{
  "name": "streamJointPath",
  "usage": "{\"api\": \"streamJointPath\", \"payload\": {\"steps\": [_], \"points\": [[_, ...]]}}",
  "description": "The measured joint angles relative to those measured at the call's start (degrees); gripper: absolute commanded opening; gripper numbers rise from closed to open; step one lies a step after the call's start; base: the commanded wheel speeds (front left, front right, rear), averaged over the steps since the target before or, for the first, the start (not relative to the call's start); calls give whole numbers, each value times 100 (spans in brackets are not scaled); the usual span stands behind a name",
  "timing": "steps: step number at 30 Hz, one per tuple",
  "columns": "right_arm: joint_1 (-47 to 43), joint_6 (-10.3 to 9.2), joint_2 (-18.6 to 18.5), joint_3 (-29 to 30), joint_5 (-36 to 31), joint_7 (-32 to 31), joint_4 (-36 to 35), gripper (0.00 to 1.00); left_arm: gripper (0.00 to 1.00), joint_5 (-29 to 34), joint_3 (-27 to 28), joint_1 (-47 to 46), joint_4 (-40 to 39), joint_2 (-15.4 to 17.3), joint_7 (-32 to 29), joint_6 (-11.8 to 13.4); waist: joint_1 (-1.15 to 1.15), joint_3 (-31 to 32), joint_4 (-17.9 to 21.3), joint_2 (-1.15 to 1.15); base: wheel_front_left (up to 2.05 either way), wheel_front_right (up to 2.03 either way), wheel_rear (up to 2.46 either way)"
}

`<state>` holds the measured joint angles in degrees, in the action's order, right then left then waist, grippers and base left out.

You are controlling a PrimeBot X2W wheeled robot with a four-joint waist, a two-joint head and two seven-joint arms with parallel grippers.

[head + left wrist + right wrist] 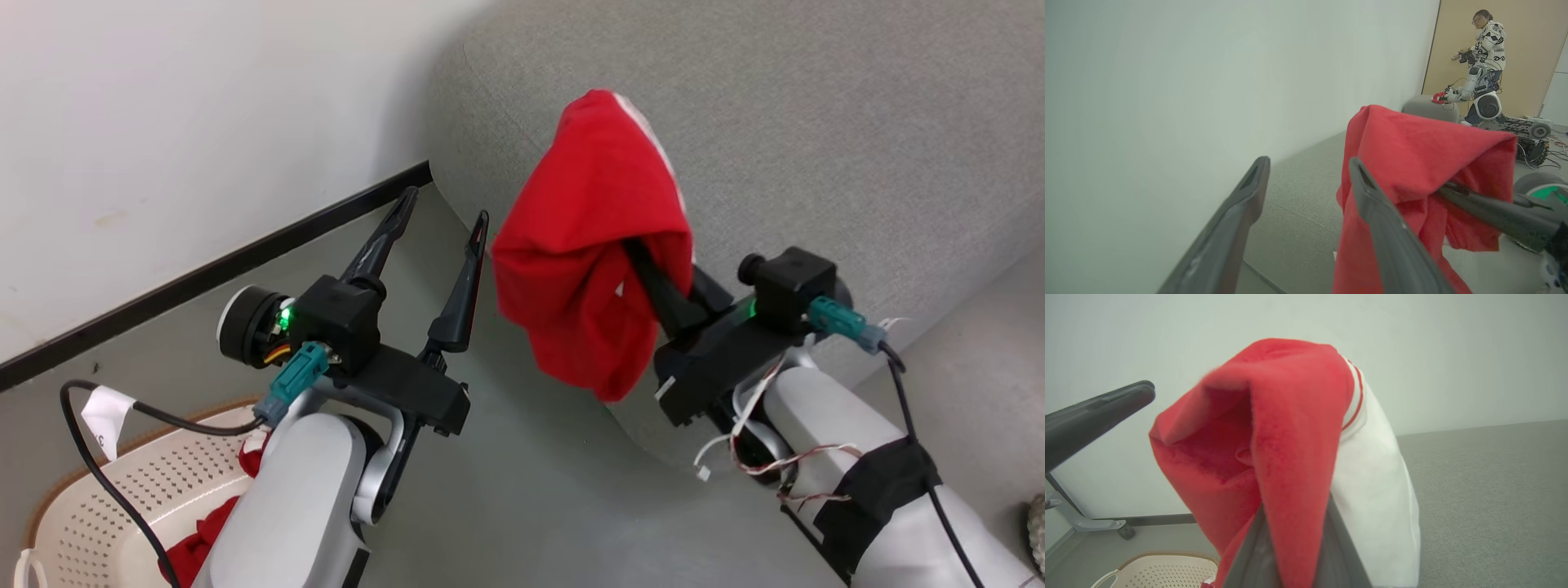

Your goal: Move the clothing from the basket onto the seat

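A red garment (584, 237) is gripped by the closed right claw (647, 273) and is draped over its fingers, raised in the air at the edge of the grey seat (816, 122). The left claw (446, 204) is held wide open and empty just beside the garment. More red clothing (200, 539) is seen in the basket (98, 498) at the lower left.

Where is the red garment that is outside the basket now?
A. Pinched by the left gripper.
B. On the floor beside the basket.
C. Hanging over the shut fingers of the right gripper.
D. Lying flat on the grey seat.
C: the red garment hangs draped over the right gripper, which is shut on it in the air, while the left gripper stands open and empty.
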<state>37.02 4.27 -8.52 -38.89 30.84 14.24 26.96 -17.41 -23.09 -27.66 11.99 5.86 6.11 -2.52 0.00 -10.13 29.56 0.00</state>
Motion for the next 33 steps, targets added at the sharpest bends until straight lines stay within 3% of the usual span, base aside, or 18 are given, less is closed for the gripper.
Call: {"api": "streamJointPath", "payload": {"steps": [20, 33], "points": [[673, -133, -658, 1083, 215, 3, 354, 0, 100, 38, -79, -148, 54, 94, -156, -54, 1, -553, -237, 0, 0, 0, 0], [1092, -208, -786, 1568, 357, 3, 728, 0, 100, 81, -64, -164, -44, 258, -283, -57, 1, -988, -210, 0, 0, 0, 0]]}}
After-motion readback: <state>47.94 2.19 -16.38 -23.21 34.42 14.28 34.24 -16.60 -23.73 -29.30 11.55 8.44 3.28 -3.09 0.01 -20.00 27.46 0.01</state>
